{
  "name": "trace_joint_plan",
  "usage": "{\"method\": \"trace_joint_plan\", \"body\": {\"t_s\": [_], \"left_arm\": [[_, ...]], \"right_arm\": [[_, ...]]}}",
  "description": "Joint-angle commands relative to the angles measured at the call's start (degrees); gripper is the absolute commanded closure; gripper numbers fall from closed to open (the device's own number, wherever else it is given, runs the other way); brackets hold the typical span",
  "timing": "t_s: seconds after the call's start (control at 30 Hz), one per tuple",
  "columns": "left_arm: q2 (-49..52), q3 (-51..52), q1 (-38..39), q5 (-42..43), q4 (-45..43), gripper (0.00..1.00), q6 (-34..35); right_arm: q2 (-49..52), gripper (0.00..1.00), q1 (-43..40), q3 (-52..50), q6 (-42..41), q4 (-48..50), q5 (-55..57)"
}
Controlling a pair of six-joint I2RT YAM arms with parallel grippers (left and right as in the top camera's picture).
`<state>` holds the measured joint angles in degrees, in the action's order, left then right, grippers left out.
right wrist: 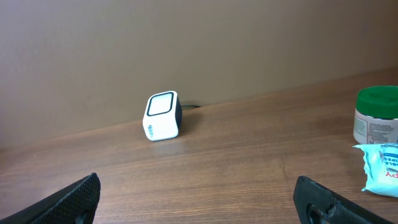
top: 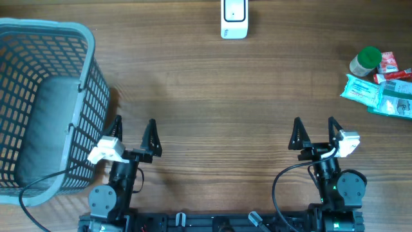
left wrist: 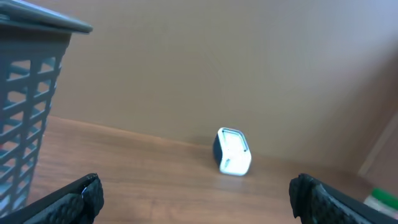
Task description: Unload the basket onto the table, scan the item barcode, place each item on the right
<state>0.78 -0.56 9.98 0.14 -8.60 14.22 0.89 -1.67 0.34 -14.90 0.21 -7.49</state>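
Showing the left gripper (top: 134, 122) and right gripper (top: 314, 122) spread and empty, only the overhead reveals the basket (top: 90, 109) interior.

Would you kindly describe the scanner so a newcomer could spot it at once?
Follow the wooden table to its far edge, against the brown wall. Near its middle stands the scanner, alone. It is a small white box with a dark-framed window, unlike the grey basket or the packets.

Wood table (top: 212, 84) w/ scanner (top: 234, 18), basket (top: 90, 109), green-lid jar (top: 365, 61), pkts (top: 364, 89).
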Motion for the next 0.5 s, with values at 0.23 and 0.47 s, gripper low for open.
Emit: {"method": "trace_joint_plan", "body": {"t_s": [0.23, 0.47], "left_arm": [[-0.6, 0.2, -2.1, -3.9, 12.6, 0.00, -1.8], [-0.6, 0.2, -2.1, -1.8, 12.9, 0.00, -4.0]], "right_arm": [[-0.5, 0.00, -0.2, 0.0, -0.3, 0.2, 0.4], [-0.5, 0.00, -0.2, 0.0, -0.3, 0.2, 0.4]]}}
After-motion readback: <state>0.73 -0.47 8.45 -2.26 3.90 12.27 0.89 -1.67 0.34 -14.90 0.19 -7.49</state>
